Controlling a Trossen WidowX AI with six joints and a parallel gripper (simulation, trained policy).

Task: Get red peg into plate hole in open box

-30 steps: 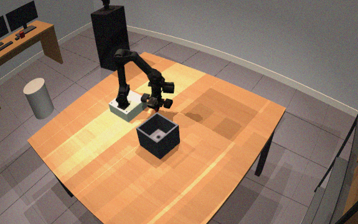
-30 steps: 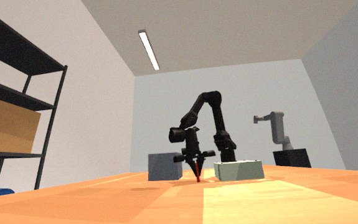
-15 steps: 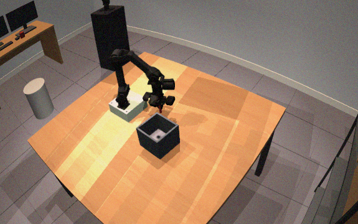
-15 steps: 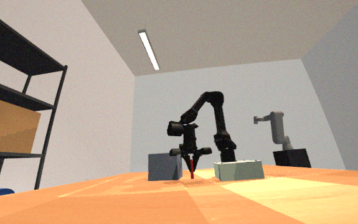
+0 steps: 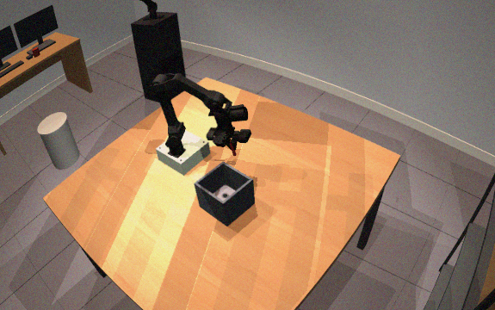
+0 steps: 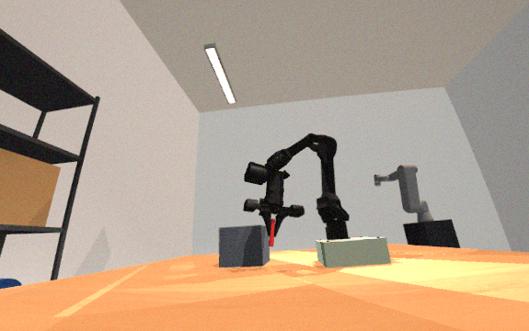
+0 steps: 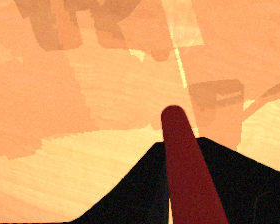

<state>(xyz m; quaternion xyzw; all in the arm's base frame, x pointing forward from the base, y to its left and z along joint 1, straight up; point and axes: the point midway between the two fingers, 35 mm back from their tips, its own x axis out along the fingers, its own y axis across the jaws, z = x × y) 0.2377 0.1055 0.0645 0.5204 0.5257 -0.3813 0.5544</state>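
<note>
The red peg (image 5: 233,149) (image 6: 271,233) (image 7: 183,160) is held between the fingers, nearly upright with a slight tilt, its lower end sticking out below them and off the table. My gripper (image 5: 232,145) (image 6: 272,232) (image 7: 180,149) is shut on the peg. It stands behind the open box in the top view, on the side of the arm's base. The dark open box (image 5: 225,211) (image 6: 241,246) stands on the table. The light plate (image 5: 230,189) with a dark hole shows at its bottom in the top view. The box does not show in the wrist view.
The arm's pale base block (image 5: 183,166) (image 6: 356,253) stands on the wooden table (image 5: 165,267) (image 6: 200,299), near the box. The box's walls rise close to the peg in the exterior view. Shadows of the arm lie on the table.
</note>
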